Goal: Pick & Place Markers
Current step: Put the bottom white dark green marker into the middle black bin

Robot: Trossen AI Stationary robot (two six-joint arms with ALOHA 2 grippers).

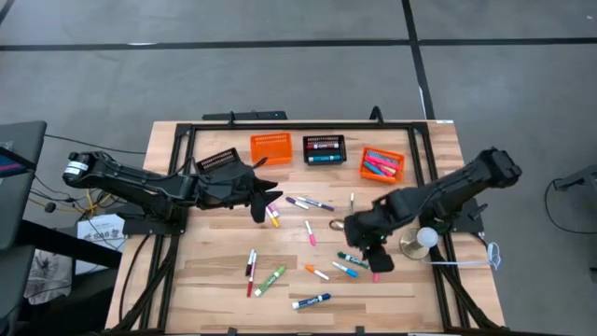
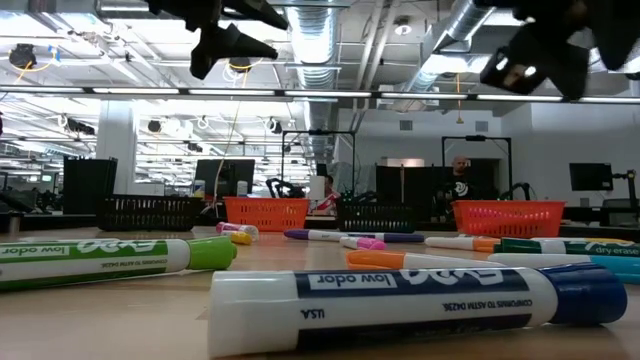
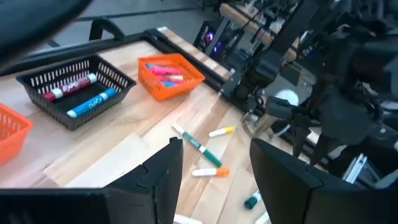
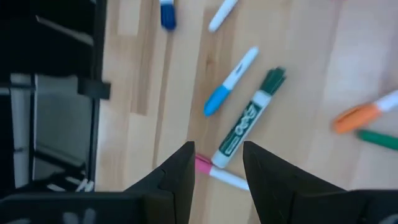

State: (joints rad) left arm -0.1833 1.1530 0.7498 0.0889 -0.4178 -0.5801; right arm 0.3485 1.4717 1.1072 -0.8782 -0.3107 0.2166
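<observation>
Your right gripper, fingers parted and empty, hovers over the slim pink-capped white marker, lying crosswise between them.

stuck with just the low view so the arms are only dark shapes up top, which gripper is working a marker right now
Observer: the right gripper, low over the table's right side; the left gripper waits mid-table.
Operator: what's it on
Observer: a pink-capped marker lies between its fingers in the right wrist view.
Operator: clamped
Observer: no, open, the gap is wider than the marker.
</observation>
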